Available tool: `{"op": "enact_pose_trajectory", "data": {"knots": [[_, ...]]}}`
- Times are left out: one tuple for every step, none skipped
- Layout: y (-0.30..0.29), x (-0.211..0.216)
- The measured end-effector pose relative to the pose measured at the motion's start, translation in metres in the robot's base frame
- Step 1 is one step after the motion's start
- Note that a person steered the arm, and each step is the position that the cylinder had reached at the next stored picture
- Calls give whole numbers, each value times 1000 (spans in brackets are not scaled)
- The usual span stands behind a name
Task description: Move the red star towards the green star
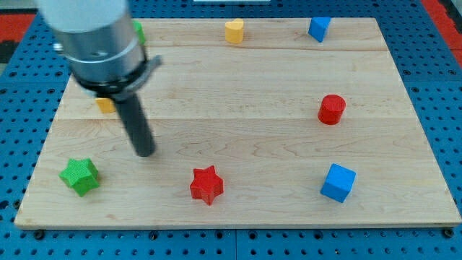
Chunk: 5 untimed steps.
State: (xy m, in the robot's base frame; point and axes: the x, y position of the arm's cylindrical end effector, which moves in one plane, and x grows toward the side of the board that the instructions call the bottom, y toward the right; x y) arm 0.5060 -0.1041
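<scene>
Red star (207, 185) sits near the table's bottom edge, about midway along it; green star (79, 176) lies toward the bottom-left corner. My tip (146, 152), bare and touching no block, stands between them, up-left of the red star, on the wrong side for pushing leftward.

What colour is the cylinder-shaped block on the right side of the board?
Red. The cylinder shows clearly in the camera view, at the view's right, above the blue cube.

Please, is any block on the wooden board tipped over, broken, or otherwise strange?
Nothing stands out. The red star block, green star block and other blocks sit flat and whole on the wooden board. My tip is between the stars, touching neither.
</scene>
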Motion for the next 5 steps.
{"op": "enact_pose_trajectory", "data": {"knots": [[47, -22], [95, 4], [99, 53], [94, 56], [67, 50]]}}
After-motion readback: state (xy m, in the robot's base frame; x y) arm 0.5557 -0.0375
